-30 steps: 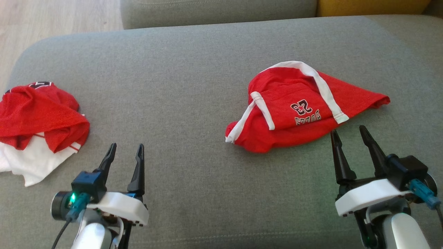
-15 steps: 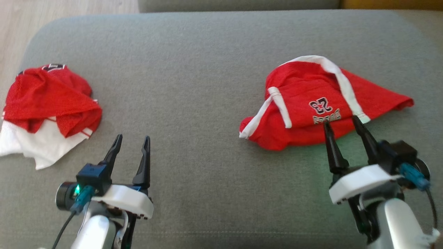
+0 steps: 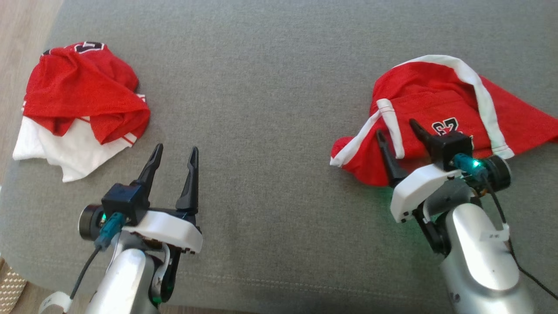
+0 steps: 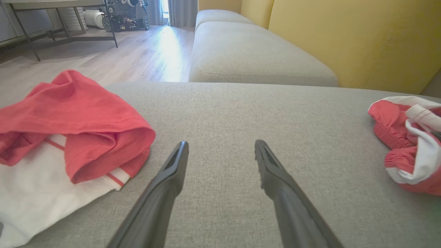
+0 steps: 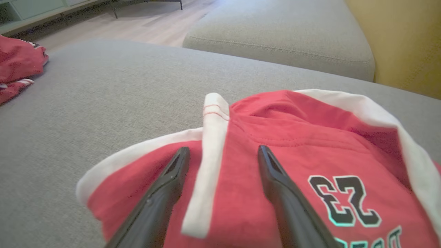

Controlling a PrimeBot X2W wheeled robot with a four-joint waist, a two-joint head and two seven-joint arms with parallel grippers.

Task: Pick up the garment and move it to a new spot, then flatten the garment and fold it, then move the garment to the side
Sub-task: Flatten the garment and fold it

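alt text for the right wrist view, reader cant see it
The open right gripper is poised over a crumpled red garment with white trim and a black 23, a white band between its fingers. The garment lies on a grey sofa cushion, a second red garment at far left.

Grey sofa, yellow backrest, sunlit wooden floor.

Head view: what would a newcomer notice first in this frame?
The red garment with white trim and a black 23, crumpled at the right of the grey cushion, with the open right pincer over its near edge, astride a white stripe. At the left lies a second red and white heap; the open left pincer hangs over bare cushion nearby.
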